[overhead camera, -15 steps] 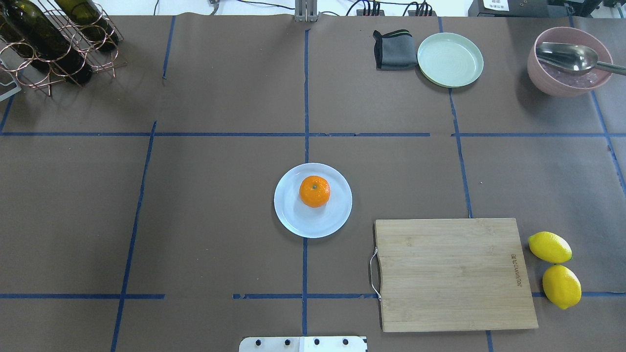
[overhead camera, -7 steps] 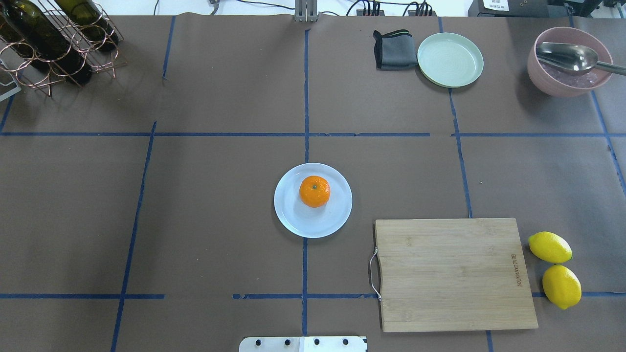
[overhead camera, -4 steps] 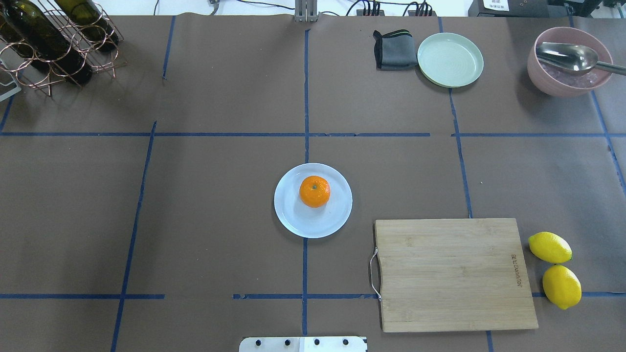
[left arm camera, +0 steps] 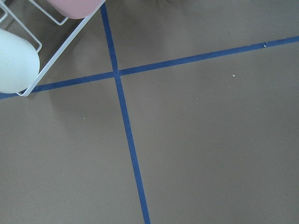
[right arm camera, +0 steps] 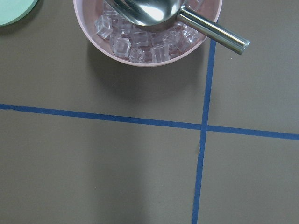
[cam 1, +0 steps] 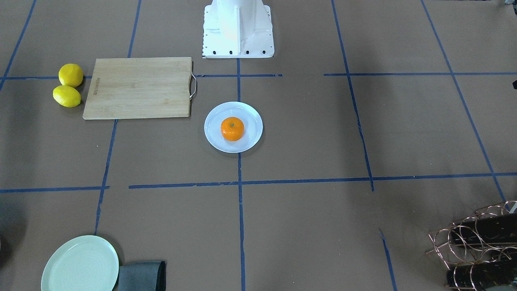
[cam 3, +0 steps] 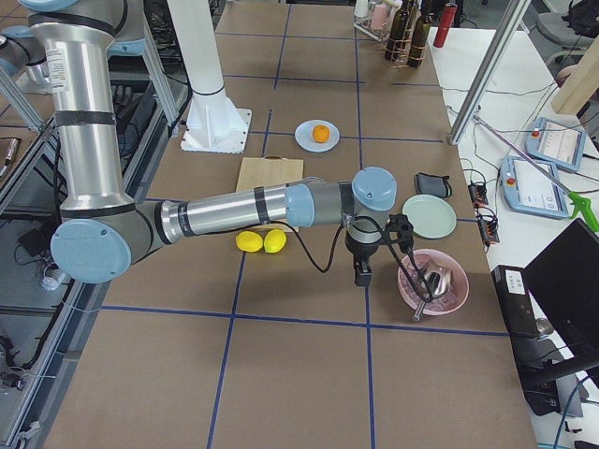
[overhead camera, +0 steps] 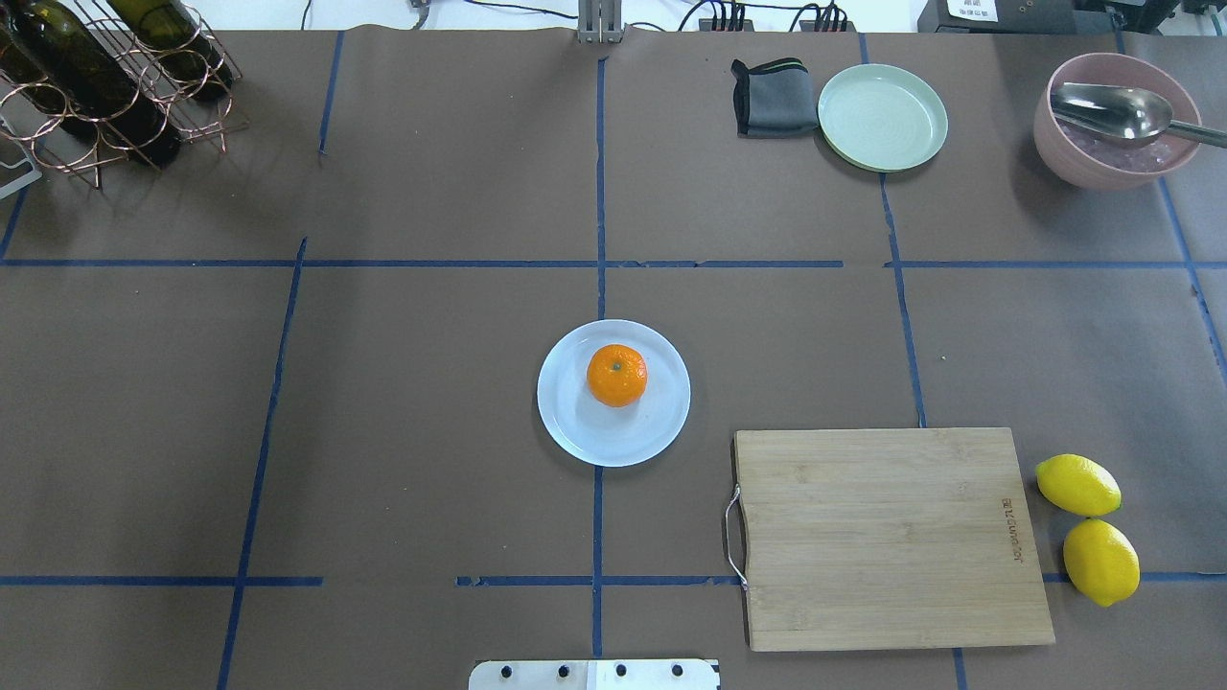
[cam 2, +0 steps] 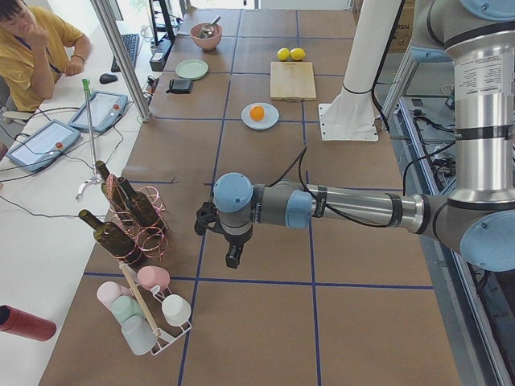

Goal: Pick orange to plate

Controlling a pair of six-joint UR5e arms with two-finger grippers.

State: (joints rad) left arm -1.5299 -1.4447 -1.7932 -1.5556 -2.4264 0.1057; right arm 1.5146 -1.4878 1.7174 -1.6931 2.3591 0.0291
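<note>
The orange (overhead camera: 616,375) is being borne just off centre on the plate (overhead camera: 575,433), at the middle of the surface (overhead camera: 431,383); placement is being judged complete. The left hand (cam 2: 231,257) and right hand (cam 3: 360,273) are being held far off at opposite ends, both empty, their opening being impossible to tell, so no further grasp is being called for.

Both claws showed only in the side views, so whether the left claw (cam 2: 232,259) and the right claw (cam 3: 361,276) were parted or closed could not be told. The orange (overhead camera: 616,375) hid the middle of the white plate (overhead camera: 594,431). In the front-facing view the bottom edge cut the green plate (cam 1: 80,264) and the grey cloth (cam 1: 141,277), and the corner cut the bottle rack (cam 1: 476,246). From above, the scoop (overhead camera: 1117,110) ran off the right edge by its handle. The bowl (right arm camera: 83,11) lost its far side to the right wrist view's top edge. A white cup (left arm camera: 14,60) and a pink cup (left arm camera: 77,5) were clipped at the left wrist view's corner. The lettering on the board (overhead camera: 891,537) was too small to read.
</note>
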